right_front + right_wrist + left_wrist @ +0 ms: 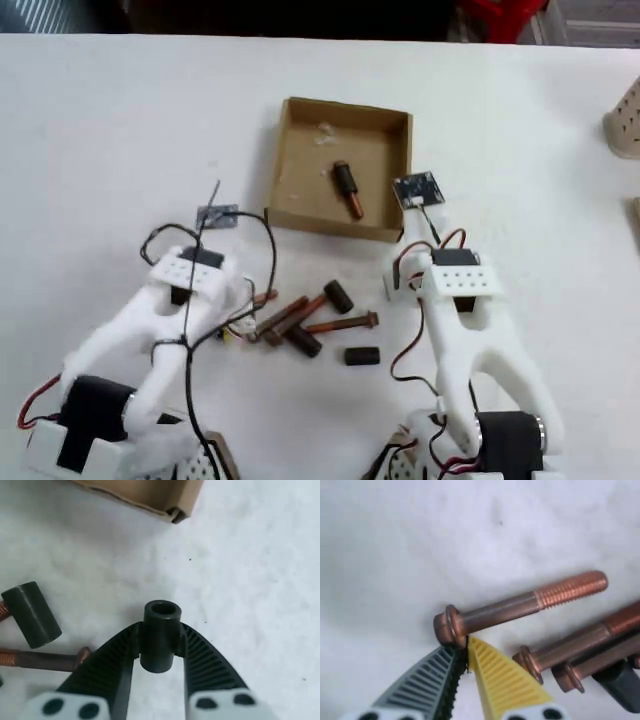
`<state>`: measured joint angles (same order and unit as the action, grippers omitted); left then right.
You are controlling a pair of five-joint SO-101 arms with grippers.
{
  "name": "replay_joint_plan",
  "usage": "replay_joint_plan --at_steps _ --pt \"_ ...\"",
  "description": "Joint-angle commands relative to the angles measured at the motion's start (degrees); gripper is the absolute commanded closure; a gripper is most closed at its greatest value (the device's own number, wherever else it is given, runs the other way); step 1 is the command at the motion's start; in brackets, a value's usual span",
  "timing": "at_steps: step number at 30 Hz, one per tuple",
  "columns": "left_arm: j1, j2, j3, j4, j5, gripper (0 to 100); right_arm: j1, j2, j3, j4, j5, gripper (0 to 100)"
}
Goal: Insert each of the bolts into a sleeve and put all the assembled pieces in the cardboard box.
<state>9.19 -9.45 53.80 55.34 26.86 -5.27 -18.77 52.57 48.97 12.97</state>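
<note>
Below the box (283, 150), the right gripper (160, 629) pinches an upright sleeve (162, 611); at centre left, jaws of the left gripper (466, 647) press together against the head of a bolt (520, 605).

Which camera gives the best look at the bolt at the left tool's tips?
The left wrist view: the bolt lies full length, its head pinched at the left tool's tips. In the high view its end pokes out beside the left arm; the right wrist view faces a sleeve.

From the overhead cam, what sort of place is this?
Probably a robotics lab bench set up for manipulation trials: two small arms with exposed wiring on a white table, loose copper bolts and black sleeves, and a cardboard box.
</note>
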Motion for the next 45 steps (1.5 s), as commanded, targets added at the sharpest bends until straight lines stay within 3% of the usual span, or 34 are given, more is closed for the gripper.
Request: replay_joint_plan --at_steps 1,7,17,21,28,36,45 --pt "-4.2 0.1 -3.1 -9.5 0.4 98 0.0 -0.4 -0.4 -0.6 0.8 98.1" --pt "-4.8 0.0 -3.2 -19.8 6.8 98 0.0 -0.5 -0.4 -0.5 0.8 98.1" --pt "-4.8 0.0 -3.3 -34.2 10.6 98 0.3 -0.6 -0.4 -0.3 0.8 98.1" --pt "-4.6 0.0 -4.9 -31.6 11.5 95 0.2 -0.5 -0.4 -0.3 0.8 98.1" --pt "-4.3 0.0 -7.6 -20.4 16.4 76 0.2 -0.5 -0.4 -0.3 0.8 98.1" --pt "-4.7 0.6 -7.6 -20.1 18.6 84 0.1 -0.4 -0.4 -0.5 0.9 98.1" --pt "-4.8 8.7 -11.5 -23.4 18.8 84 0.1 -0.4 -0.4 -0.5 0.9 98.1"
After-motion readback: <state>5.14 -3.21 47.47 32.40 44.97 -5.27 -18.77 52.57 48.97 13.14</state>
